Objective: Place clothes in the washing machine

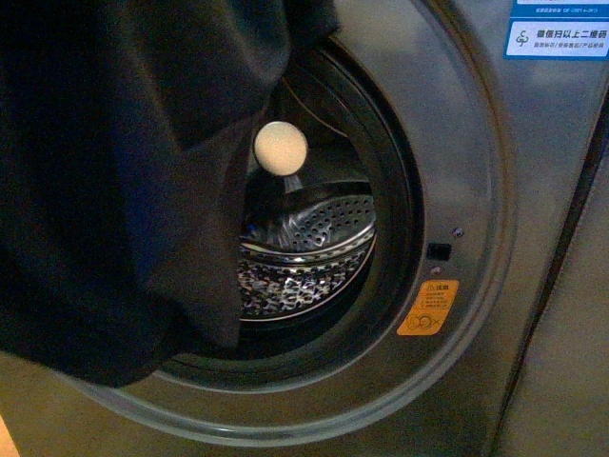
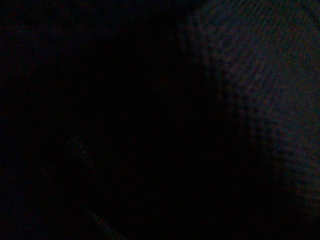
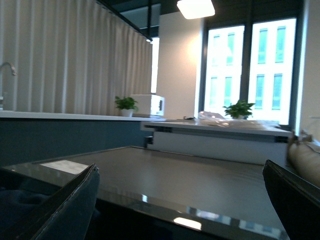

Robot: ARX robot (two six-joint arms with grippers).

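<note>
The clothes (image 1: 105, 190), a big dark navy garment, hang in loose folds over the left half of the front view and cover the left side of the porthole. The washing machine (image 1: 533, 190) is grey, and its perforated steel drum (image 1: 314, 257) shows through the open round mouth. My left gripper is hidden behind the fabric, shut on the clothes; the left wrist view is dark. My right gripper (image 3: 180, 165) stands open, nothing between its fingers, over a flat grey top surface (image 3: 165, 175) away from the porthole.
A cream ball (image 1: 281, 149) sits at the upper part of the drum mouth beside the fabric's edge. An orange sticker (image 1: 428, 307) and blue-white labels (image 1: 557, 38) mark the machine's front. Behind the right gripper are curtains (image 3: 75, 60), windows (image 3: 250, 70) and potted plants (image 3: 126, 104).
</note>
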